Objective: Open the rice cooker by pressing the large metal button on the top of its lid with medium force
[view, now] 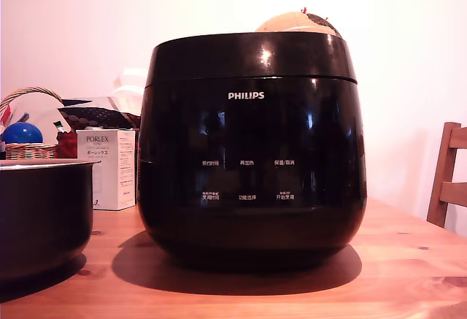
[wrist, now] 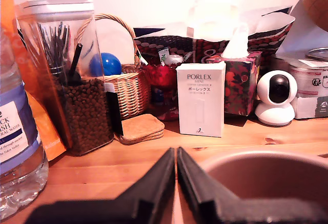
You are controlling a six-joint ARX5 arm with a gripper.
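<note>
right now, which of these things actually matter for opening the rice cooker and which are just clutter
For the job:
- rice cooker
- lid, closed
- gripper, jaws together, holding nothing

Just lying about:
- black pot
- PORLEX box
- wicker basket with blue ball
- tissue box
- white camera
- cork coasters

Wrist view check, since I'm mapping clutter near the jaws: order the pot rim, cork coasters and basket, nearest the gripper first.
From the gripper, jaws closed together:
1. Pot rim, right beside the jaws.
2. Cork coasters, farther back on the table.
3. Basket, behind the coasters, near the wall.
</note>
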